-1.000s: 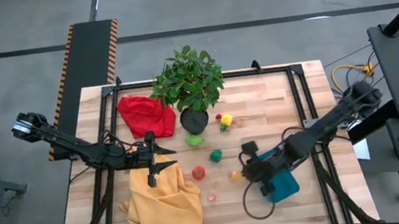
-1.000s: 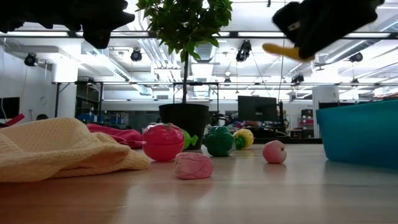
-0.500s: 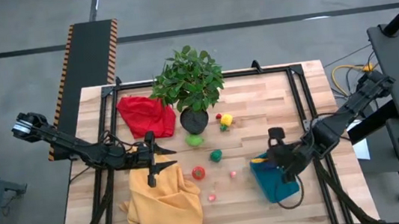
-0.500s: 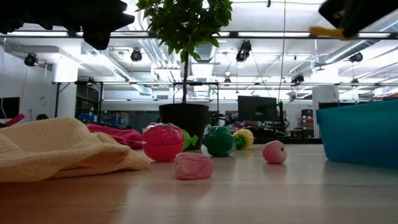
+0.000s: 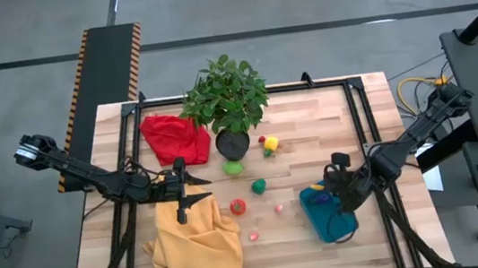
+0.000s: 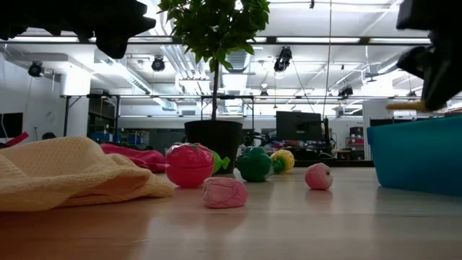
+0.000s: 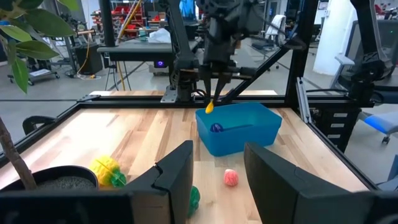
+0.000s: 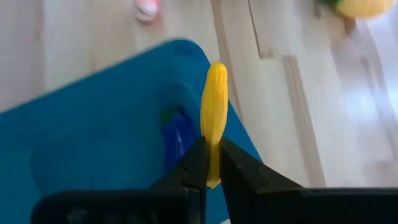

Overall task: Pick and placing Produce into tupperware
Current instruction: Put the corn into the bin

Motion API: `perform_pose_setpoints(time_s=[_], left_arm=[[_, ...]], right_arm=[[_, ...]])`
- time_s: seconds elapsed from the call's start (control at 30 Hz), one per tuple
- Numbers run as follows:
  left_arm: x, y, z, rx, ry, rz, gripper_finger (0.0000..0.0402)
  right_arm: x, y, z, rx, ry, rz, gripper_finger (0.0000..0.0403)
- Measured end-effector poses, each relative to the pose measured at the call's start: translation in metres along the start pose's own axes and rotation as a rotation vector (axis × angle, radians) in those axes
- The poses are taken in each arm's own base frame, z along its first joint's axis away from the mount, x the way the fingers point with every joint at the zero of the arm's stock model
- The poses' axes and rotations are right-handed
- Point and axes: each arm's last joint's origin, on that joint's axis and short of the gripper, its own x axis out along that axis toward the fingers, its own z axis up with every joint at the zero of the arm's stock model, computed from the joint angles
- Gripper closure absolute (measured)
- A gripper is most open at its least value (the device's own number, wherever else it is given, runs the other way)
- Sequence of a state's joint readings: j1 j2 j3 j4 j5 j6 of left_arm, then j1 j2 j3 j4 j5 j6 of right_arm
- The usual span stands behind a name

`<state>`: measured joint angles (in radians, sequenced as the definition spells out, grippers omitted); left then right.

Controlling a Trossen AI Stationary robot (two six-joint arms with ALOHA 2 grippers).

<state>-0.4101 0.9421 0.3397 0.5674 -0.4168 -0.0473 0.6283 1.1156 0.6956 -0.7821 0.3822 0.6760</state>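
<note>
The teal tupperware (image 5: pixel 328 216) stands near the table's right side, and a purple piece (image 7: pixel 215 128) lies inside it. My right gripper (image 5: pixel 328 187) hovers over it, shut on a long yellow toy piece (image 8: pixel 214 106). Loose produce lies mid-table: a red tomato (image 5: pixel 238 206), a green piece (image 5: pixel 258 186), another green one (image 5: pixel 233 166), a yellow one (image 5: pixel 269 143) and two pink ones (image 5: pixel 278 208) (image 5: pixel 253 235). My left gripper (image 5: pixel 194 195) waits open at the far edge of the yellow cloth (image 5: pixel 196 247). My right gripper pinches the yellow piece by one end (image 8: pixel 213 163) between its two fingers (image 8: pixel 198 163). The fingers come from above, pointing down, and lie along the piece. It sticks out beyond the fingertips, lifted clear above the tupperware's open top (image 7: pixel 239 118).
A potted plant (image 5: pixel 228 99) stands at the far middle of the table, with a red cloth (image 5: pixel 173 137) to its left. The yellow cloth covers the near left. Bare wood lies between the produce and the tupperware. Black frame rails run along the table's sides.
My right gripper has carried the yellow piece from near the table's middle toward the right edge until it stood over the tupperware. It has then come down toward the tupperware, still shut on the piece. The left arm has kept still.
</note>
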Motion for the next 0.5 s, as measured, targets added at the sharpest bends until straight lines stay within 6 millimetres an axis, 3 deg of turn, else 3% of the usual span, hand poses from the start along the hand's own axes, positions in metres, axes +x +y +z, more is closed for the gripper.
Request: perform_pose_setpoints(time_s=[0.5], left_arm=[[0.0, 0.0, -0.001, 0.0, 0.002, 0.0, 0.0272]], right_arm=[[0.012, -0.004, -0.014, 0.059, 0.049, -0.012, 0.0376]])
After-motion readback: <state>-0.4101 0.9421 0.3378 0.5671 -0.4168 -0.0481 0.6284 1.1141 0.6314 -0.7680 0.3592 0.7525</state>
